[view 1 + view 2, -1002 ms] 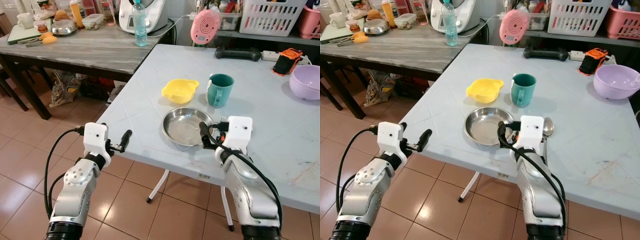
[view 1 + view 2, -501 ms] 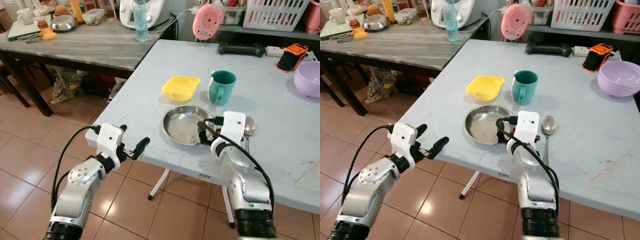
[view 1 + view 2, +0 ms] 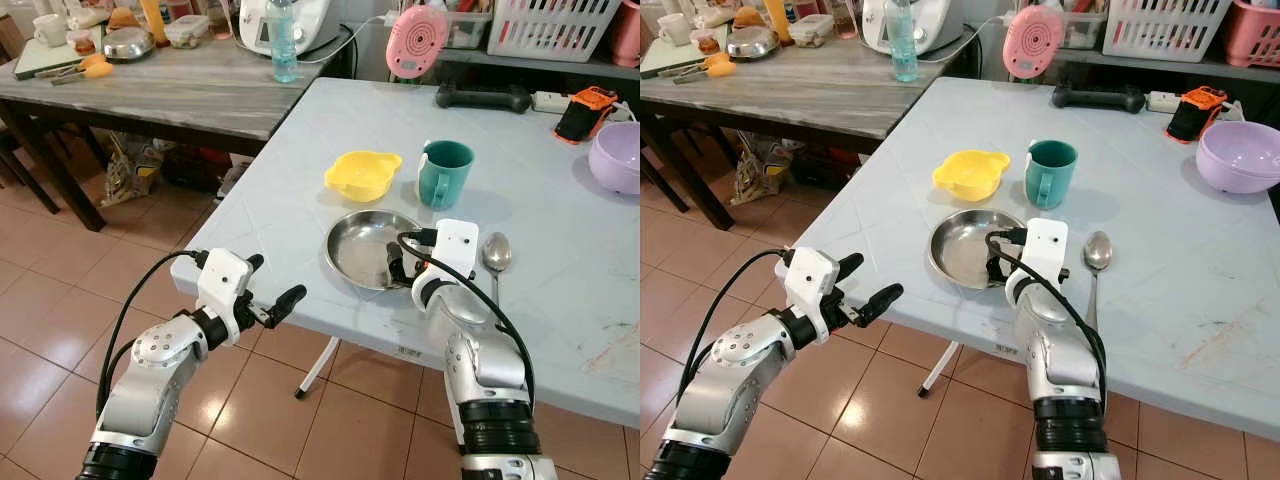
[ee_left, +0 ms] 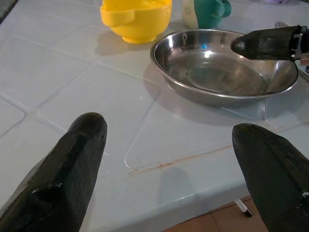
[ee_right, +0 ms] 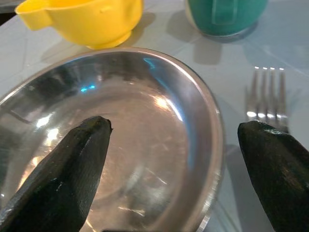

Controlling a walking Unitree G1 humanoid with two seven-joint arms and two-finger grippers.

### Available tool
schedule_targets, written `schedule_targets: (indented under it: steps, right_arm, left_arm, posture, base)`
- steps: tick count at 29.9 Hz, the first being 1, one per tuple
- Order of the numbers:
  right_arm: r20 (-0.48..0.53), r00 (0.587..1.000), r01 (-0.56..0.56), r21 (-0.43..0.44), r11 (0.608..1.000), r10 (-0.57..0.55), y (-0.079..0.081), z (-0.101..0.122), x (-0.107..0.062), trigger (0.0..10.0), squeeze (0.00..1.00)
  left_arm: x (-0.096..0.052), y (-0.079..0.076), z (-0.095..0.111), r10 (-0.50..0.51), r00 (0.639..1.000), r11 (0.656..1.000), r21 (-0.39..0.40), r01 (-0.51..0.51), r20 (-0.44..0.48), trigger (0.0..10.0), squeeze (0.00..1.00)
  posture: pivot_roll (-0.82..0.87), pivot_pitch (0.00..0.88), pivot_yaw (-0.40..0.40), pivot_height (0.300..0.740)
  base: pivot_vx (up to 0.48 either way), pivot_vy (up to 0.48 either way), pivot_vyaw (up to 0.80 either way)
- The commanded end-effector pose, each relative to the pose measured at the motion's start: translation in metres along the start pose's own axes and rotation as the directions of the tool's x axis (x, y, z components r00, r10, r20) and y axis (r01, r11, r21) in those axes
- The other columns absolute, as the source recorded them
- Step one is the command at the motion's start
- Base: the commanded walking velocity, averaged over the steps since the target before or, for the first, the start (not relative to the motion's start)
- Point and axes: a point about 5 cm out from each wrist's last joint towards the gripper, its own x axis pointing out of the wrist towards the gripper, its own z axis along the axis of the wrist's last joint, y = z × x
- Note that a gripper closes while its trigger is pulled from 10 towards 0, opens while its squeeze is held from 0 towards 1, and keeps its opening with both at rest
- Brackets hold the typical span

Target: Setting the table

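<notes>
A steel plate (image 3: 360, 250) lies near the front edge of the pale table (image 3: 300, 190), with a yellow bowl (image 3: 362, 175) and a teal mug (image 3: 444, 173) just behind it. A spoon (image 3: 496, 255) lies to the plate's right. A fork (image 5: 268, 96) rests between plate and spoon, under my right wrist. My right gripper (image 3: 395, 265) hangs open over the plate's right rim (image 5: 212, 145), holding nothing. My left gripper (image 3: 275, 280) is open and empty at the table's front edge, left of the plate (image 4: 222, 72).
A purple bowl (image 3: 615, 160), an orange-black device (image 3: 585, 112), a black handle (image 3: 480, 98) and a pink round gadget (image 3: 415, 42) sit farther back. A wooden table (image 3: 150, 95) with a bottle (image 3: 283, 45) stands to the left. Tiled floor (image 3: 60, 300) lies below.
My right gripper has shifted only slightly and is still over the plate's right rim. My left gripper has come forward and right, up to the table's front edge.
</notes>
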Motion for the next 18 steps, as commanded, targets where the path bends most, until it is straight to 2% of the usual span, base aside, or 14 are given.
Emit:
schedule_targets:
  steps: [1, 2, 3, 9, 18]
  right_arm:
    - [-0.002, 1.0, -0.025, 0.009, 1.0, 0.025, 0.007, 0.002, 0.001, 9.2, 0.0]
    - [-0.003, 1.0, -0.025, 0.006, 1.0, 0.025, 0.008, 0.002, 0.002, 9.2, 0.0]
    - [-0.013, 0.999, -0.036, 0.01, 0.999, 0.036, 0.01, 0.0, 0.002, 0.0, 0.0]
    - [-0.037, 0.998, -0.046, 0.025, 0.999, 0.047, 0.015, -0.004, 0.002, 0.0, 0.0]
    - [-0.088, 0.996, -0.015, 0.072, 0.997, 0.021, 0.015, -0.01, 0.001, 0.0, 0.0]
  left_arm:
    - [-0.003, 0.001, 0.0, -0.017, 1.0, 1.0, -0.002, 0.017, -0.013, 10.0, 0.0]
    - [-0.004, 0.0, 0.0, -0.022, 1.0, 1.0, -0.003, 0.022, -0.016, 10.0, 0.0]
    - [-0.004, -0.001, 0.0, -0.031, 0.999, 1.0, -0.004, 0.031, -0.017, 10.0, 0.0]
    - [-0.004, -0.004, -0.001, -0.069, 0.997, 0.998, -0.012, 0.069, -0.034, 10.0, 0.0]
    - [-0.003, -0.008, -0.001, -0.107, 0.993, 0.994, -0.028, 0.106, -0.051, 10.0, 0.0]
  posture:
    - [-0.01, 0.086, 0.052, 0.74]
    - [-0.01, 0.086, 0.052, 0.74]
    - [-0.01, 0.086, 0.05, 0.74]
    - [-0.01, 0.083, 0.052, 0.74]
    - [-0.01, 0.079, 0.061, 0.74]
  base:
    - [0.0, 0.0, 0.0]
    - [0.0, 0.0, 0.0]
    - [0.0, 0.0, 0.0]
    - [0.0, 0.0, 0.0]
    - [0.0, 0.0, 0.0]
